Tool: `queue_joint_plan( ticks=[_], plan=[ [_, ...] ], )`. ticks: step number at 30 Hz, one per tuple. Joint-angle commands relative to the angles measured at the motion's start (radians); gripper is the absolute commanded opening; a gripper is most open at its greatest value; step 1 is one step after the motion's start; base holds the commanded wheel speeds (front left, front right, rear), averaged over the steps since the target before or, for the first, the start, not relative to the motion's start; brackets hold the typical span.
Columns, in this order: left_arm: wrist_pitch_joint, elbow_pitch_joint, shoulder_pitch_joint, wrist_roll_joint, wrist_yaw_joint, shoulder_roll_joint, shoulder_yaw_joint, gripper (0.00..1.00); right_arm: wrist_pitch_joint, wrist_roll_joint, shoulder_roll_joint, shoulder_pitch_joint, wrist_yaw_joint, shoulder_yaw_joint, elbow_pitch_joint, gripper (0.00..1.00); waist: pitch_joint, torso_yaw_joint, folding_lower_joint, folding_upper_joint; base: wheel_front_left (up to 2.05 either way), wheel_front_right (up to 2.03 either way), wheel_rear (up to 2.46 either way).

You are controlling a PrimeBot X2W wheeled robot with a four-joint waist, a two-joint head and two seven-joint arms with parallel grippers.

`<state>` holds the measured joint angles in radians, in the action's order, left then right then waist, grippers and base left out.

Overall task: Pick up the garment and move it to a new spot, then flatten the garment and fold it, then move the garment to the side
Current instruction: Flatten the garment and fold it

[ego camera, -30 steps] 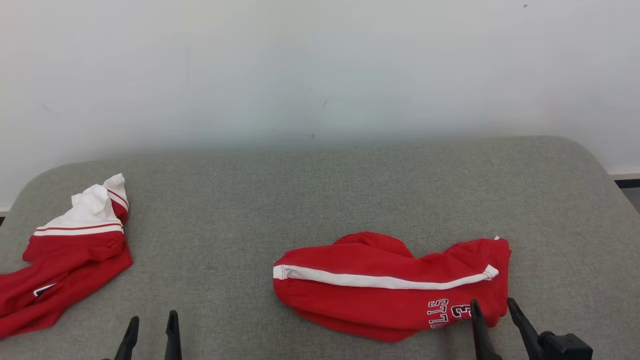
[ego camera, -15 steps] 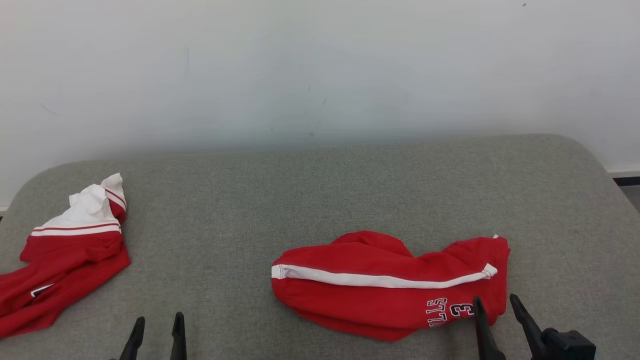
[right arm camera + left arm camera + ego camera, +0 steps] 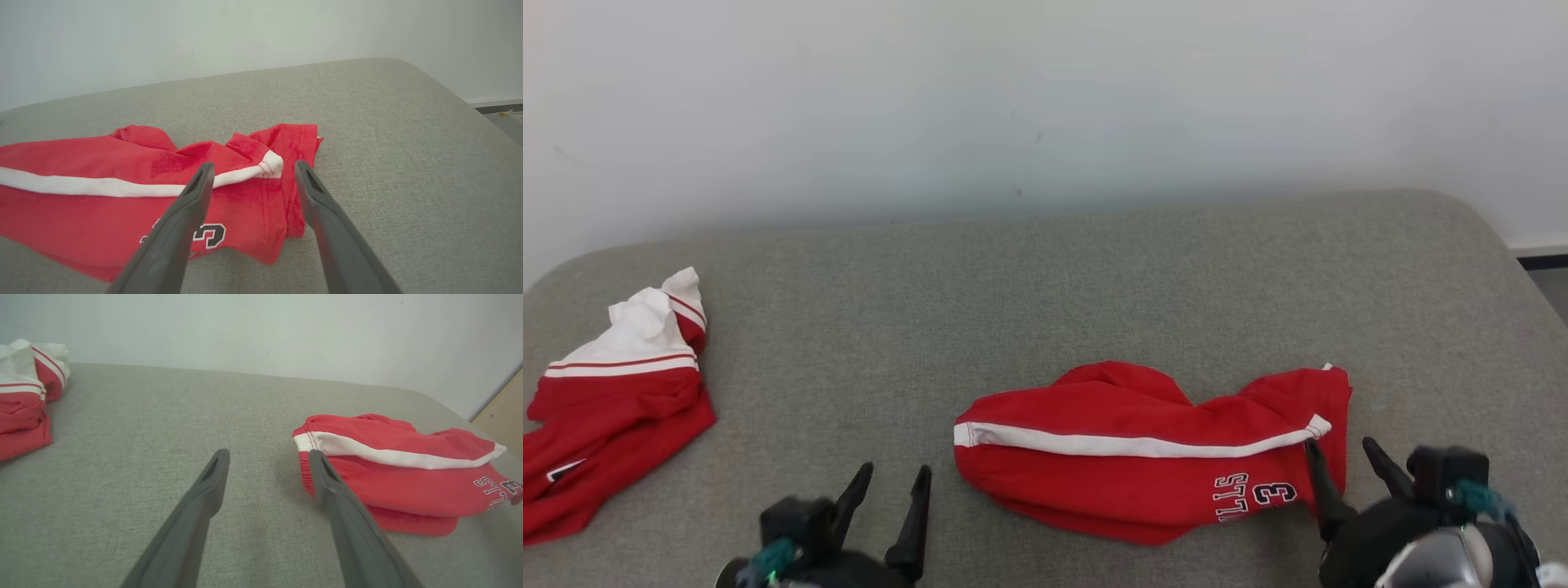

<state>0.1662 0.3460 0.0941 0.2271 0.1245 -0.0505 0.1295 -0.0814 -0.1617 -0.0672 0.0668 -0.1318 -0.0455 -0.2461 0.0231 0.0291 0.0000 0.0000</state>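
The garment [image 3: 1143, 465] is a crumpled pair of red shorts with a white side stripe and dark lettering, lying right of centre on the grey padded surface [image 3: 1045, 286]. My left gripper [image 3: 895, 469] is open just left of its left end. In the left wrist view the garment [image 3: 392, 486] lies right of the left gripper [image 3: 267, 453], whose right finger is next to the hem. My right gripper [image 3: 1339, 445] is open at the garment's right end. In the right wrist view the garment [image 3: 94, 216] has its stripe's end between the spread fingers of the right gripper [image 3: 254, 163]. Nothing is held.
A second red and white piece of clothing [image 3: 613, 400] lies bunched at the surface's left edge, also in the left wrist view [image 3: 20, 404]. A pale wall rises behind the surface. Its rounded right corner drops to the floor [image 3: 502, 118].
Both arms have come forward into the head view. The left gripper moved right, towards the garment's left end. The right gripper reached further over its right end. The camera dipped slightly.
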Motion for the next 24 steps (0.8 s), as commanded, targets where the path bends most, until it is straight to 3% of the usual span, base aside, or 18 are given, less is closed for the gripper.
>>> queue_joint_plan(
  ticks=[1,9,20,22,23,24],
  plan=[
    [-0.048,0.038,0.063,0.028,-0.006,-0.001,0.031,1.0,-0.073,-0.008,-0.019,0.049,0.002,0.0,-0.021,1.0,-0.022,0.013,0.0,0.0,0.0,0.0,0.0],
    [-0.155,0.149,0.19,0.082,-0.061,-0.001,0.109,1.0,-0.203,-0.032,-0.035,0.166,0.002,0.014,-0.091,1.0,-0.076,0.04,0.0,0.0,0.0,0.0,0.0],
    [-0.209,0.256,0.304,0.193,-0.087,-0.001,0.183,1.0,-0.209,-0.077,-0.072,0.246,0.002,0.076,-0.174,1.0,-0.121,0.049,0.0,0.0,0.0,0.0,0.0],
    [-0.211,0.266,0.319,0.208,-0.084,-0.001,0.195,0.41,-0.205,-0.087,-0.076,0.253,0.002,0.086,-0.184,1.0,-0.124,0.051,0.0,0.0,0.0,0.0,0.0],
    [-0.205,0.269,0.325,0.215,-0.083,-0.001,0.201,0.0,-0.202,-0.091,-0.078,0.257,0.002,0.09,-0.187,1.0,-0.125,0.051,0.0,0.0,0.0,0.0,0.0],
    [-0.197,0.271,0.328,0.22,-0.082,-0.001,0.206,0.0,-0.199,-0.097,-0.08,0.261,0.002,0.096,-0.19,1.0,-0.127,0.051,0.0,0.0,0.0,0.0,0.0]
  ],
)
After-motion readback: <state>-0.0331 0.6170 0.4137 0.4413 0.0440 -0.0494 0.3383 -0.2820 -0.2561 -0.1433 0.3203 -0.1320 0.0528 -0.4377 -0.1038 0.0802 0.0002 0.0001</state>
